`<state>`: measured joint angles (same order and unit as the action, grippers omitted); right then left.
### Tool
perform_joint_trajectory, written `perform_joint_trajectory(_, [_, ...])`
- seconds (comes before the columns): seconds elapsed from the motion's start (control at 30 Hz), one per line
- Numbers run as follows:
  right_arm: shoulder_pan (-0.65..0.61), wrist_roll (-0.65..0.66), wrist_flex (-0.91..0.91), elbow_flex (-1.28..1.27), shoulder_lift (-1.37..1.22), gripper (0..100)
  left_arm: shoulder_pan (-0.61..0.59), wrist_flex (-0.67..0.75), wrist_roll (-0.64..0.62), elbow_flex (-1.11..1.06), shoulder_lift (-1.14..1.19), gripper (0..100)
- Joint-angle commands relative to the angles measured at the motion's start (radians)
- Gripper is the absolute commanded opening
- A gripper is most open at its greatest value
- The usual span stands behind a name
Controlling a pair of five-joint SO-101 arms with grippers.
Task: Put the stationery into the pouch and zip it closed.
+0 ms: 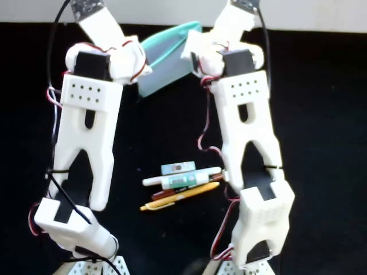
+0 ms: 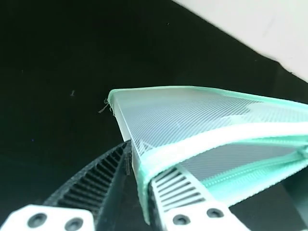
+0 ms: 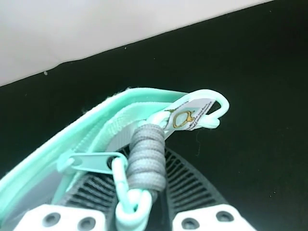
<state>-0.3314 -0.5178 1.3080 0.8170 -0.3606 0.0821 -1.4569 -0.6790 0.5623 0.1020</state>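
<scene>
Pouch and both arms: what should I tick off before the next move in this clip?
1. Left jaws shut on the pouch corner: ok.
2. Right jaws shut at the zipper pull end: ok.
3. Pouch held up off the table: ok.
4. Pouch mouth open wide enough: cannot tell.
5. Stationery inside: not ok, it lies piled on the table between the arms.
</scene>
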Motion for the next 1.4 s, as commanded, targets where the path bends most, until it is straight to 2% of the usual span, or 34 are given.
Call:
perform_joint_trajectory(0.0, [0.016,0.011,0.008,0.005,0.005,0.9,-0.001,-0.038,0.035,0.114,-0.021,1])
perform_joint_trajectory(0.07, [0.015,0.015,0.048,0.013,0.008,1.3,-0.001,-0.06,0.049,0.145,-0.021,1])
perform_joint_trajectory(0.13, [0.008,0.06,0.088,0.021,0.018,5.9,-0.001,-0.078,0.063,0.166,-0.021,1])
perform_joint_trajectory(0.33, [-0.09,0.164,0.234,0.157,0.077,33.4,-0.004,-0.098,0.112,0.166,-0.013,1])
perform_joint_trajectory(0.4, [-0.131,0.219,0.291,0.217,0.108,39.1,-0.004,-0.097,0.137,0.166,-0.013,1])
perform_joint_trajectory(0.6, [-0.18,0.252,0.432,0.409,0.196,39.9,-0.005,-0.091,0.195,0.166,-0.012,1])
perform_joint_trajectory(0.8, [-0.035,0.262,0.455,0.444,0.248,39.9,-0.007,-0.091,0.276,0.166,-0.012,1])
perform_joint_trajectory(0.9, [0.035,0.394,0.456,0.426,0.263,39.9,-0.018,-0.089,0.318,0.166,-0.012,1])
perform_joint_trajectory(1.03, [0.079,0.56,0.456,0.26,0.275,39.9,-0.077,-0.057,0.331,0.166,-0.01,1])
perform_joint_trajectory(1.17, [0.088,0.638,0.456,0.025,0.309,39.9,-0.148,0.003,0.325,0.166,-0.01,1])
perform_joint_trajectory(1.37, [0.068,0.789,0.455,-0.265,0.389,39.9,-0.188,0.003,0.325,0.165,0.025,1])
